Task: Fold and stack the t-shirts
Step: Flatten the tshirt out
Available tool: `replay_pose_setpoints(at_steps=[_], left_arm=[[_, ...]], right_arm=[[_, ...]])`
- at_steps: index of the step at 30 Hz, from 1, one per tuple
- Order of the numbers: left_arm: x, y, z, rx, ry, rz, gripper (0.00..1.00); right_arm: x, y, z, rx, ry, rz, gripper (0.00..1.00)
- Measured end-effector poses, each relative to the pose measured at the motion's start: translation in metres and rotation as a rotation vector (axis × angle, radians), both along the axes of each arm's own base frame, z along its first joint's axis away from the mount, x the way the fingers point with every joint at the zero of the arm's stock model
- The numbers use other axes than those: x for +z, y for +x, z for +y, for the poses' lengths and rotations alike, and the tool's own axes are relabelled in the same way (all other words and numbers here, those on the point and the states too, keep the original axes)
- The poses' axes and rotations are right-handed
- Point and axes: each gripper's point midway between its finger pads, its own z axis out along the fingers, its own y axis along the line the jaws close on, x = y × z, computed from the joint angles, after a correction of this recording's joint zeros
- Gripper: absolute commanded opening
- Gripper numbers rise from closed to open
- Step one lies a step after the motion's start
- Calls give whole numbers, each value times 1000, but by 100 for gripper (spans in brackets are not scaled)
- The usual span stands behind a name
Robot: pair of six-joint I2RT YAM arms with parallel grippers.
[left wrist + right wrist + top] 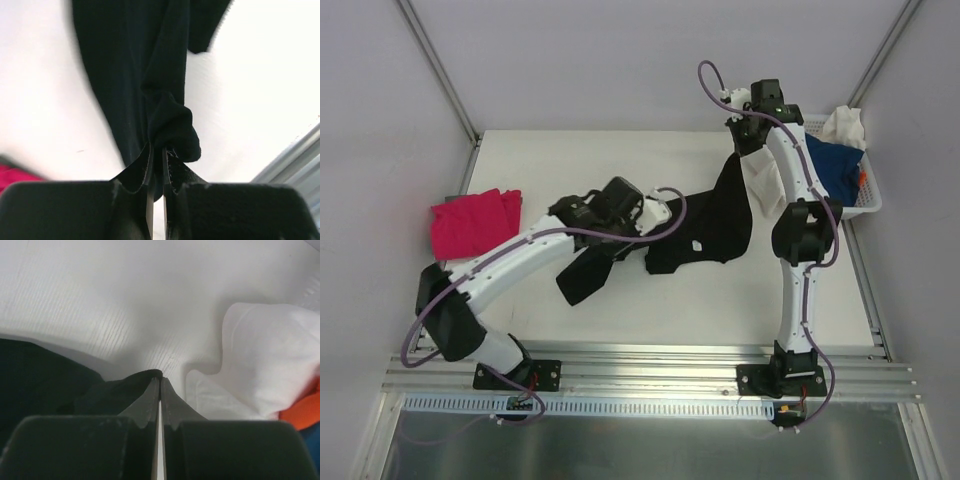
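The black t-shirt (715,225) hangs stretched between both grippers above the middle of the table, with one end drooping to the table at the left. My left gripper (658,212) is shut on a bunched edge of the black t-shirt (125,75); its midpoint in the left wrist view (159,150) sits on that cloth. My right gripper (740,140) is at the back right. It is shut on another edge of the black t-shirt (45,375), its tips meeting on the cloth in the right wrist view (160,381). A magenta-pink t-shirt (475,222) lies folded at the table's left edge.
A white lattice basket (868,200) stands at the right edge and holds a blue t-shirt (835,165), a white one (845,125) and an orange one (861,176). Another white cloth (760,180) lies under the right arm; it also shows in the right wrist view (265,355). An aluminium rail (650,365) runs along the front.
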Motion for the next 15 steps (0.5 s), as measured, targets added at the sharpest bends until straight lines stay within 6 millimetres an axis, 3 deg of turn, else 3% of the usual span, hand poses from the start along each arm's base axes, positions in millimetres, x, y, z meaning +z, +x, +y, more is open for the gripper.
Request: replay_pose_setpoints(at_steps=[3, 6, 12, 15], left_arm=[[61, 20, 20, 36, -77, -157, 0], [96, 28, 25, 42, -118, -242, 0], [92, 28, 39, 61, -86, -226, 0], [92, 32, 60, 107, -75, -225, 0]], right_arm=[[22, -13, 5, 17, 10, -16, 1], [43, -32, 16, 49, 27, -21, 1], [81, -86, 50, 149, 95, -20, 1], [102, -126, 65, 197, 134, -16, 1]])
